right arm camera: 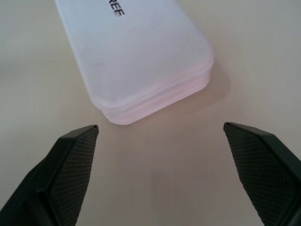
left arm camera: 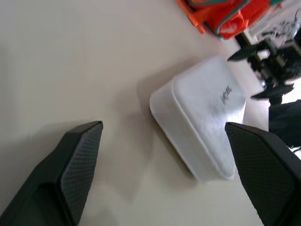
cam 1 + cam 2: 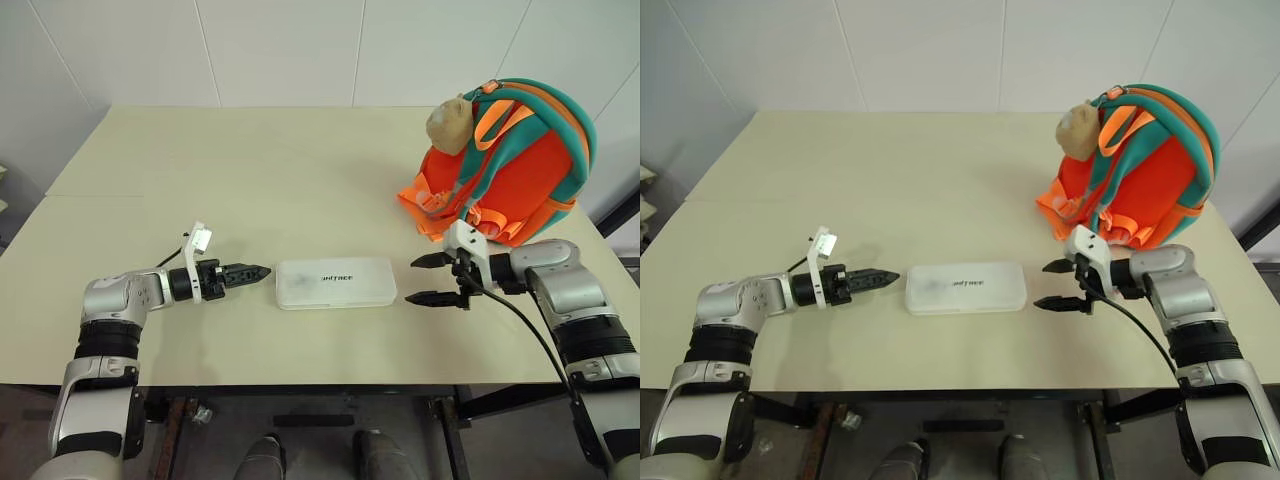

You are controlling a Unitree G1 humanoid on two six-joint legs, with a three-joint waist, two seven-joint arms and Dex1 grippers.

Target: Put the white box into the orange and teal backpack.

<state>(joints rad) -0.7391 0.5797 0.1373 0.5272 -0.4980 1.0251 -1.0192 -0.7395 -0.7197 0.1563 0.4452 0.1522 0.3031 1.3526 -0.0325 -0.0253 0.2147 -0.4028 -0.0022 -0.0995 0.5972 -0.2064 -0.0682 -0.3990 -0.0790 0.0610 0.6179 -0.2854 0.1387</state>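
Both claws, left claw and right claw, stand wide at the ends of the white box near the table's front edge; its glossy surface could slip if they squeeze unevenly.

The white box, at the lower centre of the frame, looks like smooth, slightly frosted plastic with a soft sheen and small dark printed lettering on its top. The table has a matt, pale cream top, smooth and even. At the upper right, the orange and teal backpack is soft cloth with woven webbing straps and a tan plush head. Each gripper's 2 black fingers carry a fine cross-hatched, matt rubbery texture on their pads.
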